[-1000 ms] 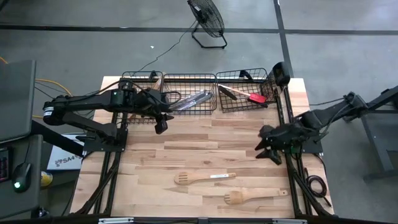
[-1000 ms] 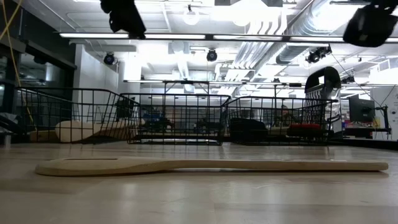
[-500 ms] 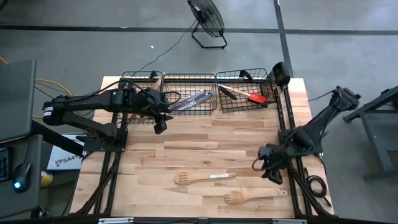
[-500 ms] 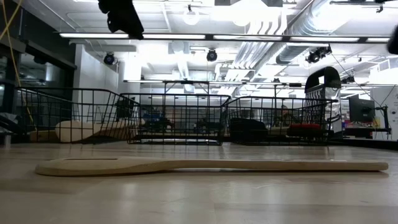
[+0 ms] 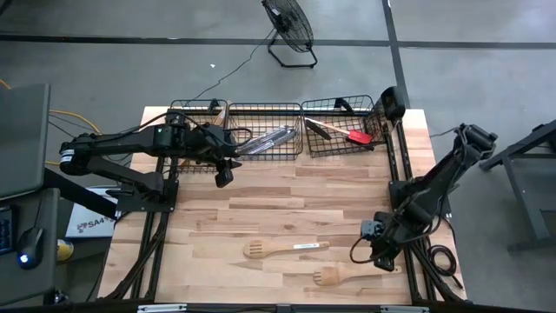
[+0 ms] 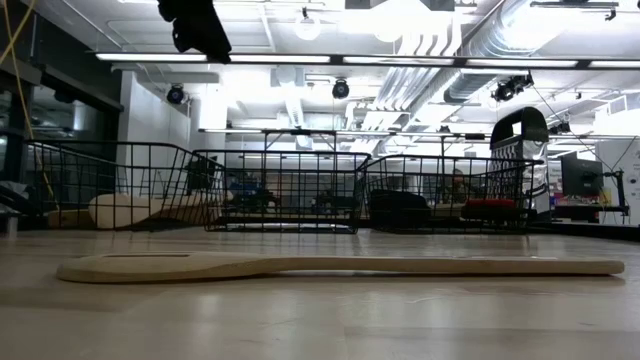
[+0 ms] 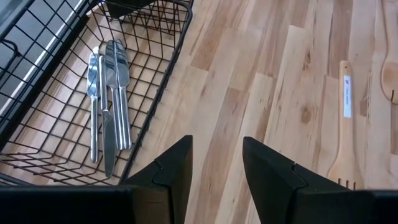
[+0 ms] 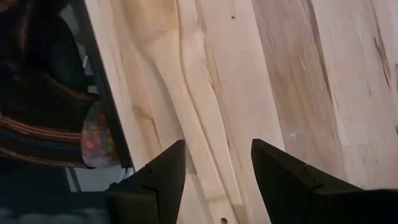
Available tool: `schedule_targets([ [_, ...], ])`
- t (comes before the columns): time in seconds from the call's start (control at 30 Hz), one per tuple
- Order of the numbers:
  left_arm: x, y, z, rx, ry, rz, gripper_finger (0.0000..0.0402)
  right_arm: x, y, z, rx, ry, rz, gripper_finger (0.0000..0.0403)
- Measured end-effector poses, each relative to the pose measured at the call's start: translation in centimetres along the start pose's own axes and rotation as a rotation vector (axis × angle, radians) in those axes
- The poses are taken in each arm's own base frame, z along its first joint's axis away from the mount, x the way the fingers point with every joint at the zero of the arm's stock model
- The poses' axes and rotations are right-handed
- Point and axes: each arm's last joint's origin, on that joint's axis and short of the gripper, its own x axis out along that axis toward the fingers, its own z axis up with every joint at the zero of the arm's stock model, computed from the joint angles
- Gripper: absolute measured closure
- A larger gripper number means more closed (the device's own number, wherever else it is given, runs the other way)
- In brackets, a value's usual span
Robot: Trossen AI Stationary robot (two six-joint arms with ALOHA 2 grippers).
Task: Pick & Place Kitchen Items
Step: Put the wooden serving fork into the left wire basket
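Pale plank wooden table: three black wire baskets along far edge; two pale wooden slotted spatulas near front edge.

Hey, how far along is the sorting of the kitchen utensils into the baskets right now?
Done: silver cutlery lies in the middle basket and a red-headed spatula in the right basket. In hand: nothing yet; the right pincer, open, is over the handle end of the nearer wooden spatula. Left: that spatula and the slotted spatula. The left pincer waits open by the baskets.
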Motion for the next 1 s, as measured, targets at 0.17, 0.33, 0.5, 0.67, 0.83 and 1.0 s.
schedule_targets([
  [0.17,0.0,0.0,0.0,0.0,0.005,-0.019,0.0263,0.6,0.0,0.0,0.006,0.017,-0.024,0.023],
  [0.33,0.0,-0.1,0.0,0.0,0.006,-0.023,0.0263,0.8,0.5,0.2,0.001,0.003,0.016,0.023],
  [0.5,0.0,-0.1,0.0,0.0,0.007,-0.022,0.0263,0.9,0.8,0.5,-0.072,-0.034,0.042,0.023],
  [0.67,0.0,0.0,-0.1,0.008,0.015,-0.02,0.0263,1.4,0.9,0.6,-0.16,-0.037,0.024,0.023],
  [0.83,0.0,0.0,-0.3,0.01,0.032,-0.017,0.0263,2.9,1.6,0.3,-0.268,-0.021,0.031,0.023],
  [1.0,0.0,0.0,-0.3,0.011,0.034,-0.017,0.0263,4.9,2.0,-0.4,-0.326,0.017,-0.007,0.023],
])
